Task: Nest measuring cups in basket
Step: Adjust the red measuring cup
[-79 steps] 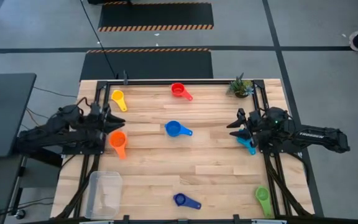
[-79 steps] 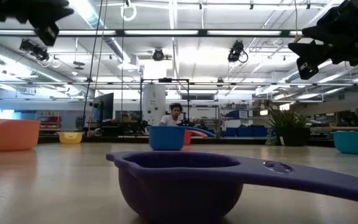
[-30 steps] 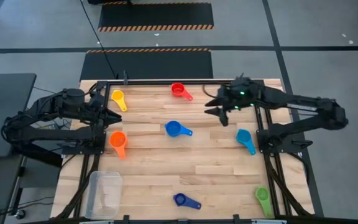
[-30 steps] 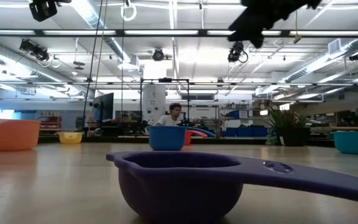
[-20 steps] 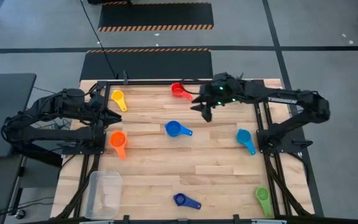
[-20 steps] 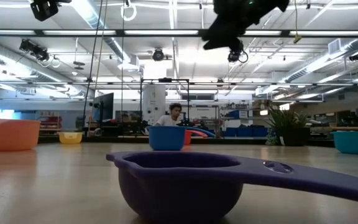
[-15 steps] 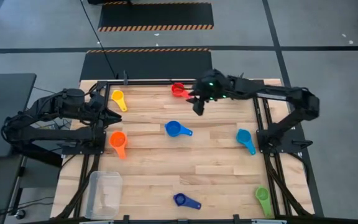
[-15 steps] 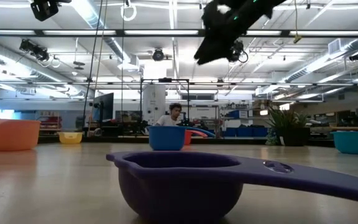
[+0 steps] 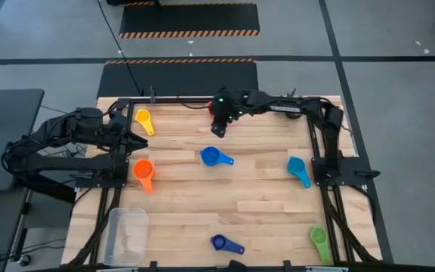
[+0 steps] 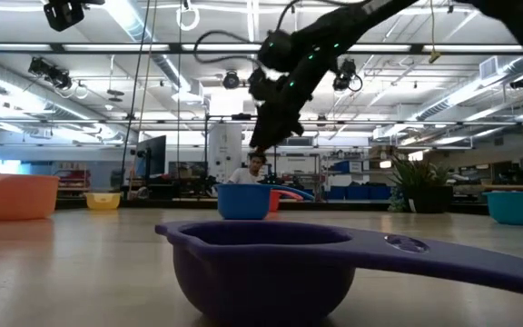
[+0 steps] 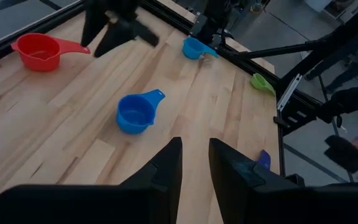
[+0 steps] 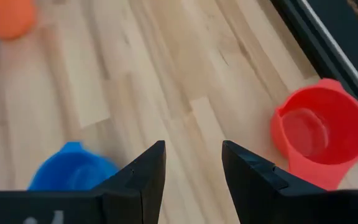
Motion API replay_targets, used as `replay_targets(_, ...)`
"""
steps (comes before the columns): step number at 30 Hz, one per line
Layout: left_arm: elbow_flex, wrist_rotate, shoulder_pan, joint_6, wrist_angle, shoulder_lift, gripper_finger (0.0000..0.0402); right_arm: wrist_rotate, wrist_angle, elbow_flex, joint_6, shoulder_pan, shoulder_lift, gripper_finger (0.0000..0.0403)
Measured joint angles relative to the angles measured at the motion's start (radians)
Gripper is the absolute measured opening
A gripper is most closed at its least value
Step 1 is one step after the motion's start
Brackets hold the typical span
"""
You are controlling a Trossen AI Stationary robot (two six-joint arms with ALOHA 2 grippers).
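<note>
the wooden table (image 9: 202,196) carries everything, and the blue cup (image 9: 211,156) near its middle serves as the landmark here. the largest loose thing is the basket (image 9: 128,235), a clear bin sitting well away from the blue cup at the near left corner of the table, with nothing seen inside it.

the right arm reaches far across the back of the table, and the right gripper (image 9: 219,127) hangs in the air just beyond the blue cup, tilted down. its jaws stand partly open with nothing between them; in the right wrist view the red cup (image 12: 319,133) lies on the wood off to one side of the fingers (image 12: 143,174) and the blue cup shows at the other side. from above the red cup is hidden under that arm.

the left arm waits at the left edge, level with the blue cup, and the left gripper (image 9: 139,139) points toward it from well apart. its jaws stand narrow, only a thin gap between them, holding nothing.

the cups are scattered singly, none nested. the orange cup (image 9: 143,171) sits well left of the blue cup, just in front of the left gripper. the yellow cup (image 9: 143,118) lies farther back on the left. the light blue cup (image 9: 297,168) sits well right of the blue cup. the dark blue cup (image 9: 220,243) lies toward the front edge, almost straight in front of the blue cup, and the green cup (image 9: 319,239) is at the front right corner.
</note>
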Motion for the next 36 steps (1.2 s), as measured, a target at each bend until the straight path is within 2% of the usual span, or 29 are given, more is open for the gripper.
replay_targets(5, 0.000, -0.002, 0.000, -0.001, 0.001, 0.000, 0.0087, 0.117, -0.100, 0.150, -0.046, -0.007, 0.119, 0.0164)
replay_targets(11, 0.000, -0.039, 0.000, -0.002, 0.002, 0.000, 0.0087, 0.177, -0.244, 0.316, -0.040, -0.019, 0.219, 0.0164)
replay_targets(14, 0.000, -0.061, 0.000, -0.033, 0.002, 0.000, 0.0087, 0.178, -0.321, 0.384, -0.017, -0.029, 0.259, 0.0164)
replay_targets(17, 0.000, -0.075, 0.000, -0.054, 0.003, 0.000, 0.0087, 0.136, -0.389, 0.430, 0.010, -0.041, 0.294, 0.0164)
replay_targets(22, 0.000, -0.079, 0.000, -0.054, 0.021, 0.000, 0.0087, 0.106, -0.441, 0.439, -0.019, -0.056, 0.328, 0.0164)
replay_targets(28, 0.000, -0.079, 0.000, -0.053, 0.033, 0.000, 0.0087, 0.206, -0.411, 0.431, -0.082, -0.060, 0.324, 0.0164)
replay_targets(33, 0.000, -0.079, 0.000, -0.053, 0.033, 0.000, 0.0087, 0.133, -0.402, 0.431, -0.133, -0.071, 0.323, 0.0164)
replay_targets(36, 0.000, -0.079, 0.000, -0.053, 0.033, 0.000, 0.0087, 0.154, -0.378, 0.431, -0.178, -0.072, 0.323, 0.0164)
